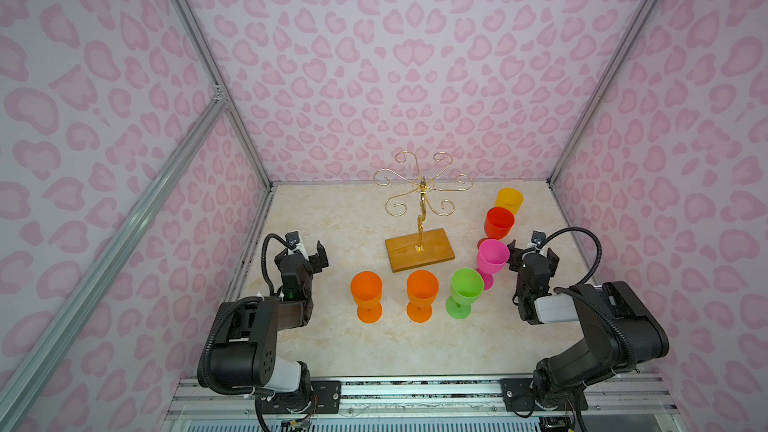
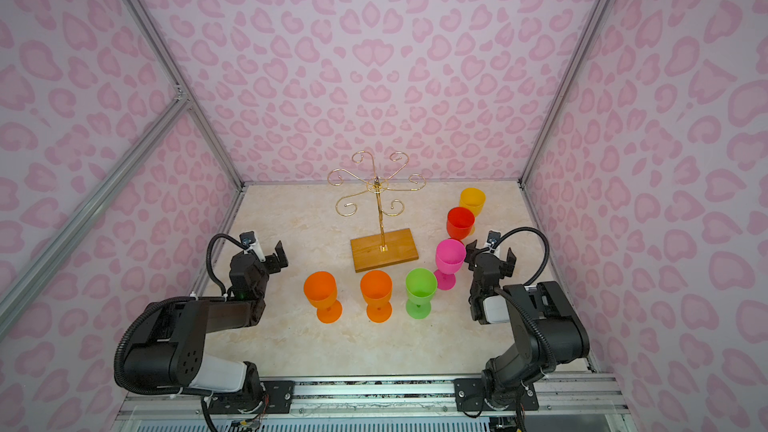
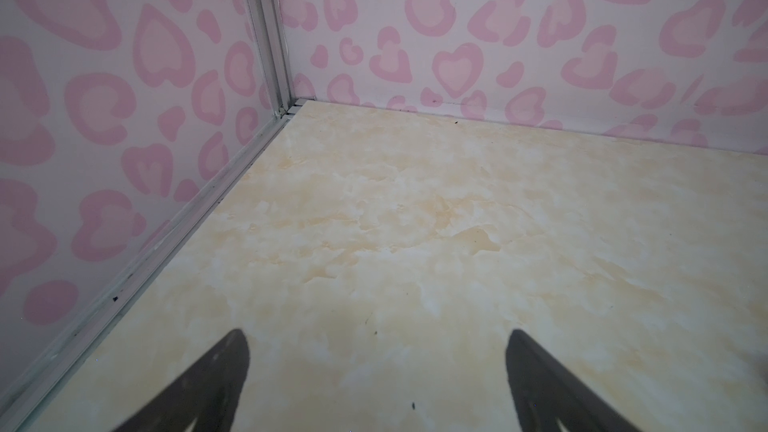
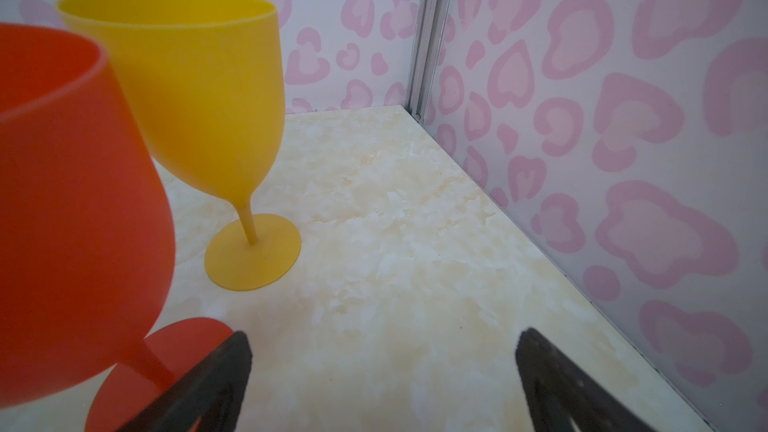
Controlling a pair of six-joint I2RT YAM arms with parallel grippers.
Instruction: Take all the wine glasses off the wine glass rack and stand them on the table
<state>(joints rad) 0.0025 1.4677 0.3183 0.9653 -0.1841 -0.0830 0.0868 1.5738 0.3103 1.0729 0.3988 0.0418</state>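
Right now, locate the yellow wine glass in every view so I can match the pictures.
In a top view: yellow wine glass upright at the far right, behind the red wine glass.
In a top view: same spot.
Left wrist: not in it.
Right wrist: upright, beyond the red one.
Shared landmark: the red wine glass.

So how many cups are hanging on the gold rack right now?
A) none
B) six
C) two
A, because every curly arm of the gold rack is bare in both top views, with nothing hanging from it.
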